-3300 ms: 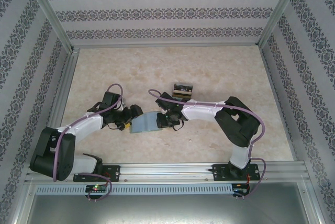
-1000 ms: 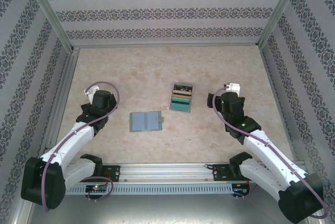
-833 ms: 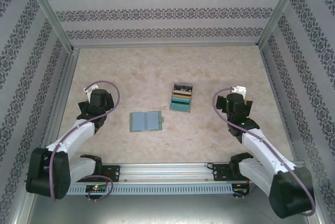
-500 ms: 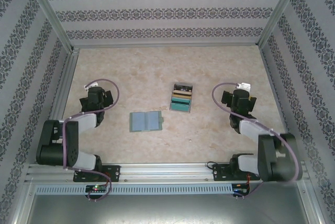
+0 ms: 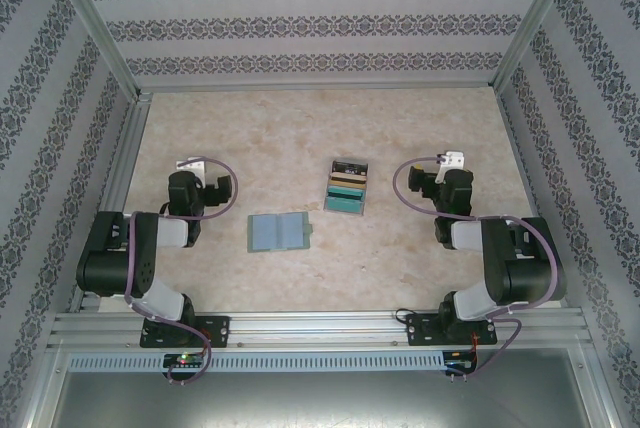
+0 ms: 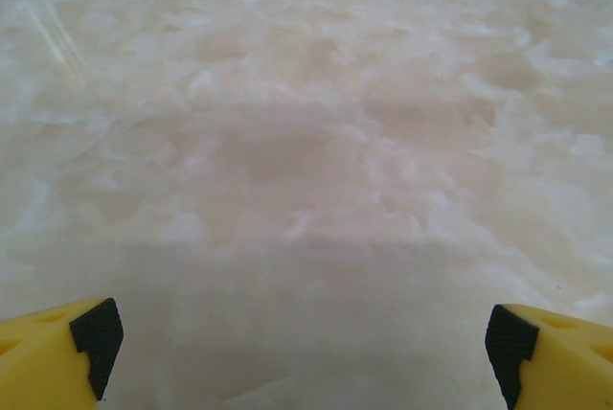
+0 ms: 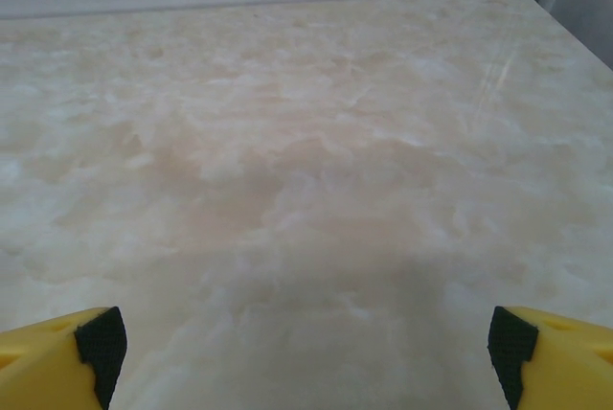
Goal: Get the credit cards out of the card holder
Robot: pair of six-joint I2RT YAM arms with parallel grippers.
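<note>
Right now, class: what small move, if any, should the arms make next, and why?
Probably none beyond settling at rest: the black, tan-gold and teal-green credit cards lie apart from the open card holder, and the left gripper and right gripper are open, holding nothing.

Left gripper (image 6: 305,348): both fingers (image 6: 56,364) cut off by btm edge of left wrist view, just yellow tips w/ black pads at the btm corners. Right gripper (image 7: 305,345): same, fingers (image 7: 556,357) clipped at btm corners. Top view, mid-table (image 5: 440,278): credit cards (image 5: 346,188) overlap, can't tell which lies on which; white marks on the black one too small to read. Card holder (image 5: 280,232), nearer front edge: slot pockets too small to tell what's in them.
</note>
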